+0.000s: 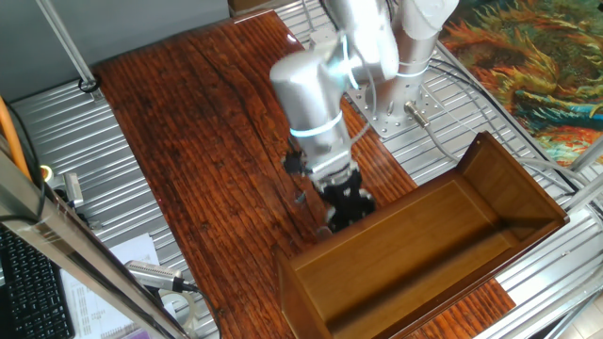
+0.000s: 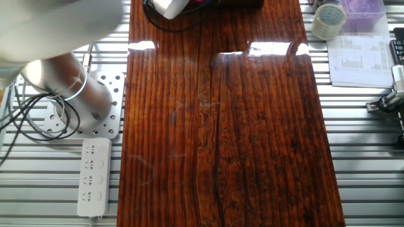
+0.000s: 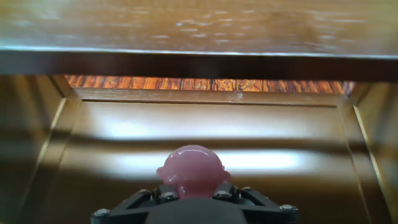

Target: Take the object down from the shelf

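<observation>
Right at the tip of the gripper (image 3: 194,194) sits the pink object (image 3: 191,169), pinched between the narrow jaws. Just beyond them opens the shelf (image 3: 205,127), its polished floor ahead, walls either side, striped tabletop (image 3: 205,83) past its far end.

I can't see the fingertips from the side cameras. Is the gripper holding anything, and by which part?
Yes: the pink object sits between the gripper's fingers, held by its lower part, its rounded top showing above them.
</observation>
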`<state>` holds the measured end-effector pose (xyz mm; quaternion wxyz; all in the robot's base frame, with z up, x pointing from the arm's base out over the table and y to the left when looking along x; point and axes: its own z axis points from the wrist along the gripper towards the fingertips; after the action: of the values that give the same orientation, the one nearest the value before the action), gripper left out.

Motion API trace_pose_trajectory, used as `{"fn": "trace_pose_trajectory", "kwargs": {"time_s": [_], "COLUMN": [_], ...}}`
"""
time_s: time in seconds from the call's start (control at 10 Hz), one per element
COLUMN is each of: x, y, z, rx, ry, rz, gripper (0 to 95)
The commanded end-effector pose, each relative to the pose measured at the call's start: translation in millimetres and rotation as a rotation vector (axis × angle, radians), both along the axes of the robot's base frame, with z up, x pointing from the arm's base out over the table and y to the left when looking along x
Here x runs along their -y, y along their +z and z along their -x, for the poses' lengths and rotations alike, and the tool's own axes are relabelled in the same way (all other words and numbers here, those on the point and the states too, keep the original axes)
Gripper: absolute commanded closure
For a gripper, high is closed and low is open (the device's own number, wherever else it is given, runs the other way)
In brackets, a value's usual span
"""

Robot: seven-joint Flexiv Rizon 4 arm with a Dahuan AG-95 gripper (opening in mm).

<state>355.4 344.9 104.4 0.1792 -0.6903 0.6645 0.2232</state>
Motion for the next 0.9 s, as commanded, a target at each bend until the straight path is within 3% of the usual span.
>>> {"fn": "trace_pose_trajectory", "kwargs": {"time_s": [0.1, 0.2, 0.4, 0.6, 0.7, 0.9], "x": [14.2, 18.1, 32.1, 43.5, 51.9, 68.7], "y": [3.9, 5.5, 12.4, 20.4, 24.5, 32.9], "z": [-9.7, -11.9, -26.5, -42.9, -49.3, -56.0], "rx": [0.014, 0.011, -0.005, -0.016, -0.030, -0.073], "ry": [-0.039, -0.056, -0.086, -0.110, -0.148, -0.252], "rz": [0.036, 0.053, 0.089, 0.159, 0.209, 0.259], "gripper": [95.0, 95.0, 95.0, 95.0, 95.0, 95.0]}}
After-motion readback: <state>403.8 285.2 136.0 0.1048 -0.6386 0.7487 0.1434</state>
